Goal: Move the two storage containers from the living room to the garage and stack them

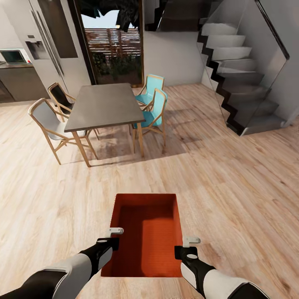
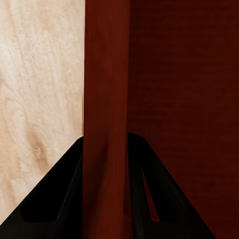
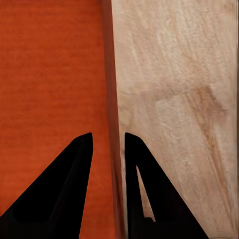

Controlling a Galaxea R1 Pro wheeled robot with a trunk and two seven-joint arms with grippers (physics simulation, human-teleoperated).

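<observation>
Light wood plank floor point(image 1: 232, 191) runs ahead past a grey dining table point(image 1: 104, 106) with teal chairs point(image 1: 153, 106) and a staircase point(image 1: 241, 83); no garage is seen. One storage container point(image 1: 145, 234) is carried between both arms, long axis pointing forward, nothing visible inside. The left gripper point(image 2: 105, 164) is closed on its left wall, the right gripper point(image 3: 109, 164) on its right wall.
</observation>
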